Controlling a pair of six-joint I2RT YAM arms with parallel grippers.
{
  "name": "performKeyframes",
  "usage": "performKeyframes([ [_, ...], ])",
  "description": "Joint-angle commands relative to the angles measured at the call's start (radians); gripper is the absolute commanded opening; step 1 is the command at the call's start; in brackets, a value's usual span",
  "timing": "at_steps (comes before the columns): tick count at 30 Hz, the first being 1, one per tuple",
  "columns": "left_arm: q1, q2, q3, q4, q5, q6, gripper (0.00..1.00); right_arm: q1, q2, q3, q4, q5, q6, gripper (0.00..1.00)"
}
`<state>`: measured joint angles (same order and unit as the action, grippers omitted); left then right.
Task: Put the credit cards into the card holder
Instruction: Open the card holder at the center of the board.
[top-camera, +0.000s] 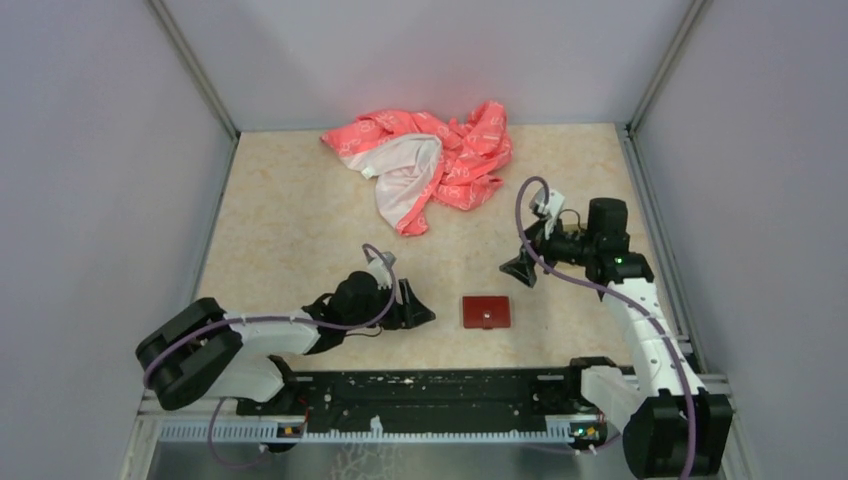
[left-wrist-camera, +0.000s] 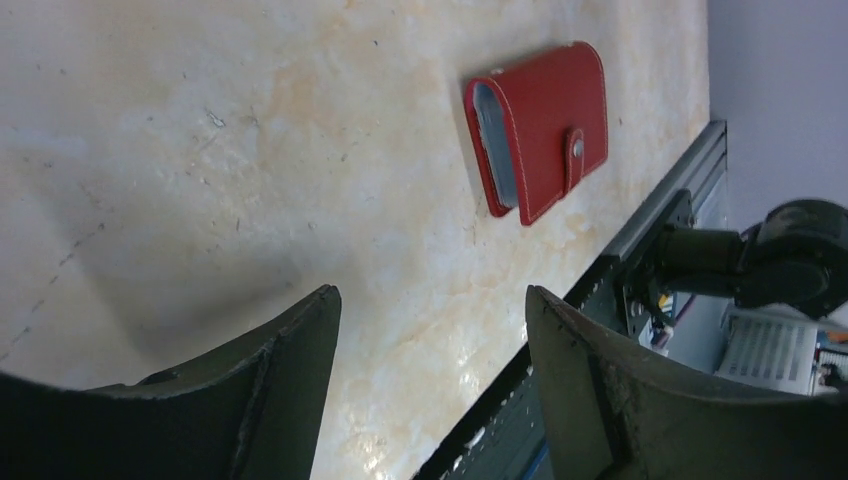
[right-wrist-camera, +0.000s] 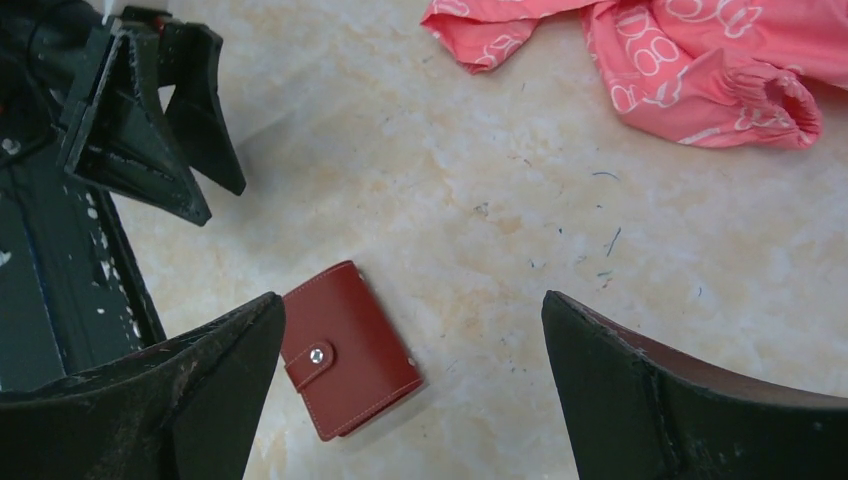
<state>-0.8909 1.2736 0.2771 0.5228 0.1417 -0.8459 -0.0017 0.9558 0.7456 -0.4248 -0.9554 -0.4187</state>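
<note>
Closed holder (top-camera: 486, 311) between two empty grippers, no cards in view.
Near the front edge, flat on the table (top-camera: 300, 230) and snapped shut: holder, just right of the left gripper (top-camera: 420, 305), fairly wide, holding nothing, tips aimed at it but apart. Slightly beyond and to the right, spread full and also holding nothing: right gripper (top-camera: 518, 268). At the far end, a crumpled cloth (top-camera: 430, 160). Probably either finished or not yet begun, cards possibly under the cloth; calls next for finding cards and unsnapping the holder.
</note>
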Motion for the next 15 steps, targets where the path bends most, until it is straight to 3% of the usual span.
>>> performKeyframes([
  [1, -0.012, 0.115, 0.115, -0.065, -0.056, -0.072, 0.74, 0.102, 0.018, 0.015, -0.043, 0.139, -0.162, 0.98],
  [7, -0.082, 0.236, 0.278, -0.263, -0.213, -0.063, 0.72, 0.132, 0.057, 0.014, -0.048, 0.269, -0.178, 0.97],
  [11, -0.086, 0.319, 0.303, -0.108, -0.052, -0.038, 0.68, 0.136, 0.074, 0.016, -0.059, 0.279, -0.188, 0.96],
  [15, -0.089, 0.361, 0.338, -0.050, 0.035, 0.106, 0.68, 0.151, 0.076, 0.018, -0.117, 0.185, -0.276, 0.92],
])
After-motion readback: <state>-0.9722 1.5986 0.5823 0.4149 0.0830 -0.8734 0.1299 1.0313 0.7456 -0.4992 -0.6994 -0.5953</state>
